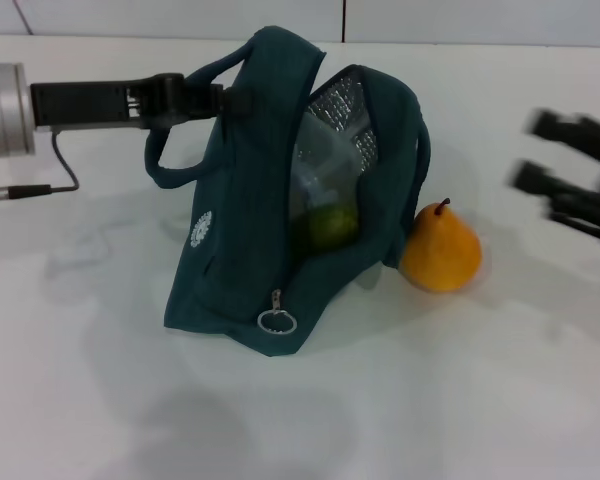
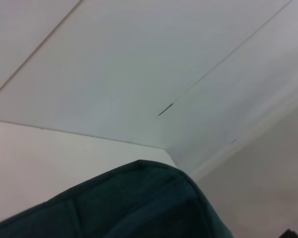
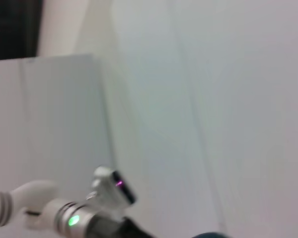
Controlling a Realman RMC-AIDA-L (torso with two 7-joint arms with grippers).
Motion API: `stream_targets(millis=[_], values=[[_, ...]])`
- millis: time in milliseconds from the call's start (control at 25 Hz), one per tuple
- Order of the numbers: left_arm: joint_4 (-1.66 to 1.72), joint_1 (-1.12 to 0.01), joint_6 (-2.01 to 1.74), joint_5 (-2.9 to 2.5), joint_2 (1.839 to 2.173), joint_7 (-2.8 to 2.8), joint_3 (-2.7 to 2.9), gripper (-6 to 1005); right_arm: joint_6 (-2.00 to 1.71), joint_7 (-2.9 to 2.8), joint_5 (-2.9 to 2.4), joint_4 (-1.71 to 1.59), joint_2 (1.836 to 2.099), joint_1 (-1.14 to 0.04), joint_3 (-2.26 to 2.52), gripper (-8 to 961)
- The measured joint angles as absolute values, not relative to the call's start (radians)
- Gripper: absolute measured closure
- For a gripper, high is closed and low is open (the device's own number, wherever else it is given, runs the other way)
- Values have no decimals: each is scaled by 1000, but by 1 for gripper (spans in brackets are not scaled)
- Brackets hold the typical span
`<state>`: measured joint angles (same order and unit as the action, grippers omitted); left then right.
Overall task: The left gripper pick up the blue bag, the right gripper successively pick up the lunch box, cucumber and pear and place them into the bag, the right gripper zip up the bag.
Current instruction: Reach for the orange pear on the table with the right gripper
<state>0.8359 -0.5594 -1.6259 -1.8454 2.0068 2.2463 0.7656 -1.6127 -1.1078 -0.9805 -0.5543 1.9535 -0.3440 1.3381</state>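
The blue bag (image 1: pixel 240 230) stands tilted on the white table, its mouth open toward the right and its foil lining showing. My left gripper (image 1: pixel 225 100) reaches in from the left and is shut on the bag's side wall. The same bag (image 2: pixel 139 203) fills the lower part of the left wrist view. Inside the opening I see the clear lunch box (image 1: pixel 325 165) and, below it, the green cucumber (image 1: pixel 330 225). The pear (image 1: pixel 440 255) stands upright on the table, touching the bag's right side. My right gripper (image 1: pixel 540 150) hovers blurred at the right edge, open and empty, apart from the pear.
The zipper's silver ring pull (image 1: pixel 277 321) hangs at the bag's lower front corner. The white table (image 1: pixel 430 400) spreads in front of and right of the bag. The right wrist view shows walls and the left arm's green-lit wrist (image 3: pixel 72 220).
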Motion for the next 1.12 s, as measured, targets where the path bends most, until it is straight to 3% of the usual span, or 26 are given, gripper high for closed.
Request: stream_targets(millis=[200, 320, 520, 1120], values=[[836, -542, -1624, -1843, 2007, 2246, 765, 943, -1637, -977, -980, -527, 1951, -235, 1265, 238], [836, -546, -1620, -1845, 2009, 2245, 765, 943, -1612, -885, -984, -489, 1973, -216, 1265, 261], [836, -549, -1617, -1843, 2012, 2243, 766, 942, -1515, -821, -1056, -456, 2007, -258, 1289, 298], [836, -537, -1617, -1841, 2023, 2235, 766, 942, -1384, -782, -1050, -448, 2018, -351, 1350, 415]])
